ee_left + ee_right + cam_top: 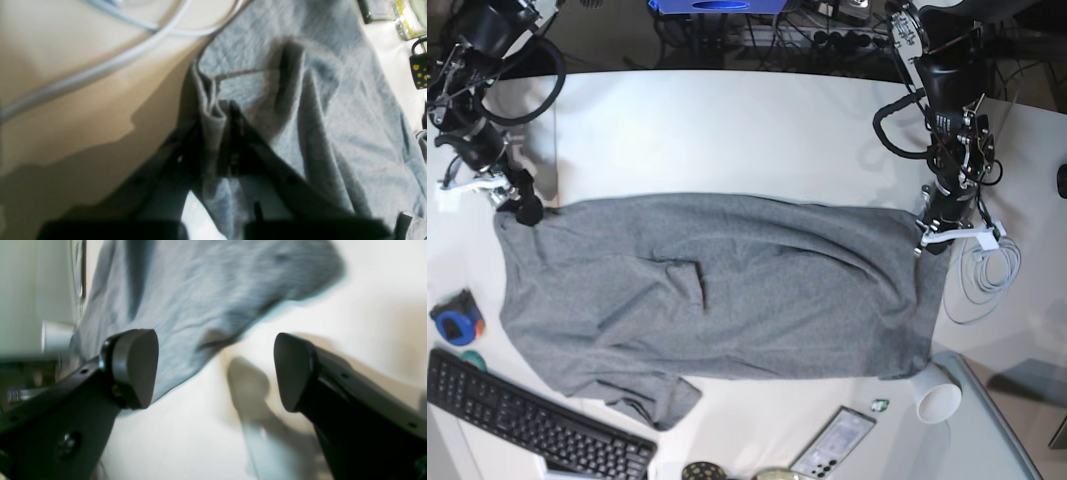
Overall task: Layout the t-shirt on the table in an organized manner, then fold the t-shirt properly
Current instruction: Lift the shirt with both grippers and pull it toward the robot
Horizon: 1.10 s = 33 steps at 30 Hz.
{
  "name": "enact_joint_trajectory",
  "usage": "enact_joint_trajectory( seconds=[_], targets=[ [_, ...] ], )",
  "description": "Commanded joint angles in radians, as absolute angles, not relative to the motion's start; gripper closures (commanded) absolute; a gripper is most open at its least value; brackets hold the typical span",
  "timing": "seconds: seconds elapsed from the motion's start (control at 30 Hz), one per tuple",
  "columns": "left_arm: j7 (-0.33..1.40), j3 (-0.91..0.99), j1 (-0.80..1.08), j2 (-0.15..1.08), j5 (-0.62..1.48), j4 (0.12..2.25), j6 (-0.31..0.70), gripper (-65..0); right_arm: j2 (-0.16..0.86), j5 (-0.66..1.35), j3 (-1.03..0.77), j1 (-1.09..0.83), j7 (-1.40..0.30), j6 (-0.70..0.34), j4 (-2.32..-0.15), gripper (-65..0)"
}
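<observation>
Left pincer (223, 115) clamps t-shirt (717, 290) hem; right pincer (213, 370) agape beside it. I am not lifting yet.

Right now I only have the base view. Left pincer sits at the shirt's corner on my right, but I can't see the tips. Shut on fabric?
Observer: Yes. In the left wrist view the left pincer is shut on a bunched fold at the edge of the t-shirt.
Operator: Right pincer?
Observer: The right pincer stands wide open with nothing between its fingers; one pad is over the shirt's edge, the other over bare table.
Operator: Anything near the left one?
Observer: A pale cable runs across the table just beyond the shirt's edge, apart from the held fold.
</observation>
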<state>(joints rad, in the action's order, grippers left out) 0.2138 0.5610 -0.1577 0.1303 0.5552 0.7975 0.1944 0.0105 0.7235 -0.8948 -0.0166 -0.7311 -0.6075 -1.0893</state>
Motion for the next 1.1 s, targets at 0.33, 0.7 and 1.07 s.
enact_joint_trajectory(
  seconds=[0.33, 0.7, 1.07],
  targets=[
    [0.237, 0.559, -0.15, 0.153, 0.549, 0.812, 0.186, 0.0, 0.122, 0.745, -0.897, 0.128, -0.605, -0.613, -0.791, -48.8],
    [0.237, 0.555, -0.143, 0.153, 0.549, 0.812, 0.186, 0.0, 0.148, 0.745, -0.895, 0.151, -0.596, -0.613, -0.725, -39.8],
    [0.24, 0.552, -0.142, 0.171, 0.549, 0.812, 0.186, 0.0, 0.151, 0.743, -0.895, 0.162, -0.595, -0.613, -0.723, -5.6]
  ],
)
